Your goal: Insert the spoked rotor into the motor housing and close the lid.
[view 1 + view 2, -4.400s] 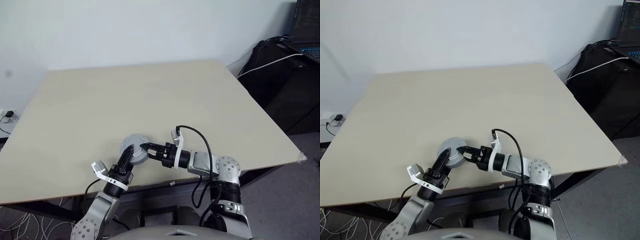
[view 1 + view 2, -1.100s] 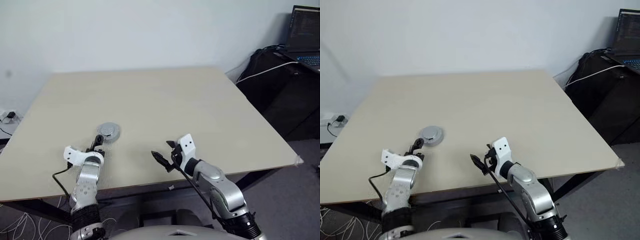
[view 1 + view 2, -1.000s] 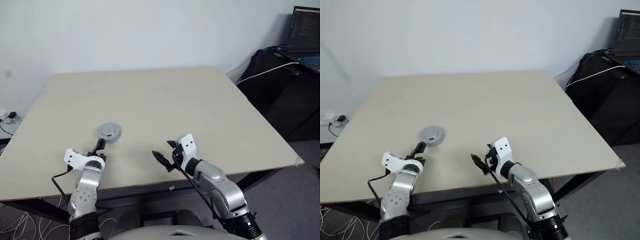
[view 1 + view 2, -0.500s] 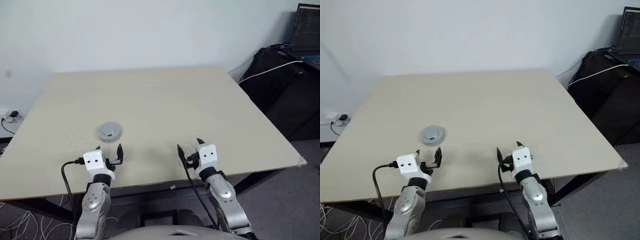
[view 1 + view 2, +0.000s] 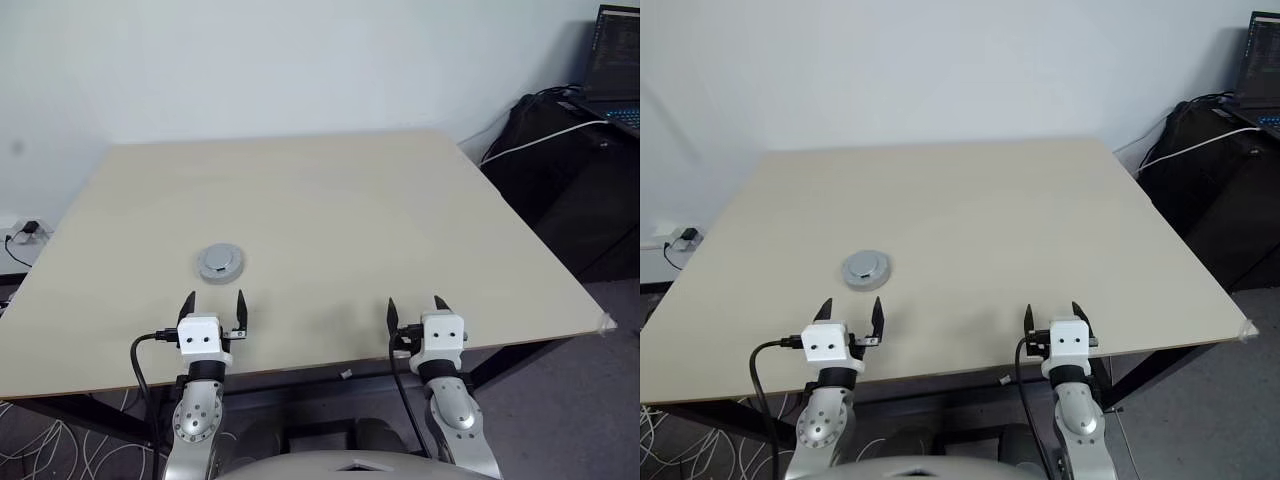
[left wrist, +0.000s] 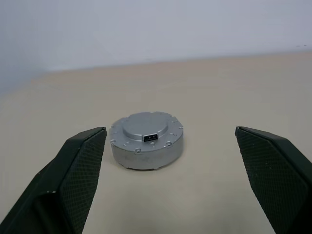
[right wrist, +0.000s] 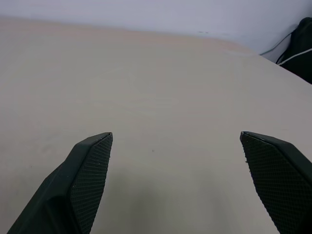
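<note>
A: What does the part on the table look like?

B: It is a squat round puck of dull silver-grey metal. The lid (image 6: 147,132) sits flat on top with small screw dots round its rim and a little dark rectangular socket near the middle. Below it is the motor housing (image 6: 146,155), a smooth, plain grey wall. The lid is on, so the spoked rotor cannot be seen.

A: Where does it sit?

B: On the pale beige table (image 5: 380,220), in the near left part, well in from every edge. The top is matte and smooth, with straight edges and square corners.

A: And the grippers?

B: Both are spread wide and hold nothing. The left gripper (image 5: 212,308) hangs over the near edge, just short of the puck and in line with it; its fingers (image 6: 73,175) are black wedges with a fine cross-hatched grip face, and the puck shows between them without touching either. The right gripper (image 5: 414,311) is at the same near edge, well apart from the puck, over bare tabletop.

A: Room to move?

B: Wide bare surface ahead and to the right. Off the far right corner stand a dark bag (image 5: 540,150), a white cable (image 5: 530,135) and a laptop (image 5: 612,60).
</note>
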Action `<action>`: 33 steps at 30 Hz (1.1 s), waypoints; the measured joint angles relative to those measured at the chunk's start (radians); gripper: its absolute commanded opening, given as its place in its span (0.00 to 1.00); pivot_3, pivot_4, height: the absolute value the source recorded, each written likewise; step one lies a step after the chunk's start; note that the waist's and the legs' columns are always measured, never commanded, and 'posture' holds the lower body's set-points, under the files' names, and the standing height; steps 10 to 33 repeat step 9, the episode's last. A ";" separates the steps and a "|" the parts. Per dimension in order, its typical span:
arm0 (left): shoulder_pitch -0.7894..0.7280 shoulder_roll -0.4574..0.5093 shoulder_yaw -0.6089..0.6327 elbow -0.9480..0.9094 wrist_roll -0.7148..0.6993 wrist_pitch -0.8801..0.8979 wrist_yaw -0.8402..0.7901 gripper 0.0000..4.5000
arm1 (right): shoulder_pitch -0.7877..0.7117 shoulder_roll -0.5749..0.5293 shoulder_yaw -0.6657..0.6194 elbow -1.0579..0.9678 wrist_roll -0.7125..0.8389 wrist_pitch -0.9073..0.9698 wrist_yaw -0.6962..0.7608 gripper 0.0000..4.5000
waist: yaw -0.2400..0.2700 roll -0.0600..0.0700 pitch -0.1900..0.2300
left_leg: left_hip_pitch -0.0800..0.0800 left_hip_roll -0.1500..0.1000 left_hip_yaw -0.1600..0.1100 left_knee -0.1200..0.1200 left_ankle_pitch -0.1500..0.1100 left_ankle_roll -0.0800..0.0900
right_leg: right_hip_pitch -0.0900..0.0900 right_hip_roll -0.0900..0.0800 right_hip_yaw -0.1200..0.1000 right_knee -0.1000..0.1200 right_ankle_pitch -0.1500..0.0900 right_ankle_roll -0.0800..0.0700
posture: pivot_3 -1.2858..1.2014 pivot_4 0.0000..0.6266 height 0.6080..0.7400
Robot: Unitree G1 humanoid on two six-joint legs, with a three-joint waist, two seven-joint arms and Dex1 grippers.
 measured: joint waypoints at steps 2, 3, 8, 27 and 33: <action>-0.001 -0.004 0.001 0.001 0.000 0.000 -0.001 1.00 | -0.002 0.001 -0.001 0.000 0.000 0.001 0.002 1.00 | 0.000 0.000 0.000 | 0.000 0.000 0.000 0.000 0.000 0.000 | 0.000 0.001 0.000 0.000 0.000 0.000 | 0.52 0.00 1.00; -0.001 -0.005 0.002 0.002 0.000 0.000 -0.002 1.00 | -0.002 0.001 -0.001 0.000 0.000 0.002 0.003 1.00 | 0.000 0.000 0.000 | 0.000 0.000 0.000 0.000 0.000 0.000 | 0.000 0.001 0.000 0.000 0.000 0.000 | 0.52 0.00 1.00; -0.001 -0.009 0.004 0.008 -0.002 0.000 -0.009 1.00 | -0.003 0.000 -0.001 0.000 -0.001 0.004 0.011 1.00 | 0.000 0.000 0.000 | 0.000 0.000 0.000 0.000 0.000 0.000 | 0.000 0.002 0.000 0.000 0.000 0.000 | 0.52 0.00 1.00; -0.001 -0.010 0.004 0.009 -0.003 0.000 -0.010 1.00 | -0.003 -0.001 -0.001 0.000 -0.001 0.004 0.012 1.00 | 0.000 0.000 0.000 | 0.000 0.000 0.000 0.000 0.000 0.000 | 0.000 0.001 0.000 0.000 0.000 0.000 | 0.52 0.00 1.00; -0.001 -0.010 0.004 0.009 -0.003 0.000 -0.010 1.00 | -0.003 -0.001 -0.001 0.000 -0.001 0.004 0.012 1.00 | 0.000 0.000 0.000 | 0.000 0.000 0.000 0.000 0.000 0.000 | 0.000 0.001 0.000 0.000 0.000 0.000 | 0.52 0.00 1.00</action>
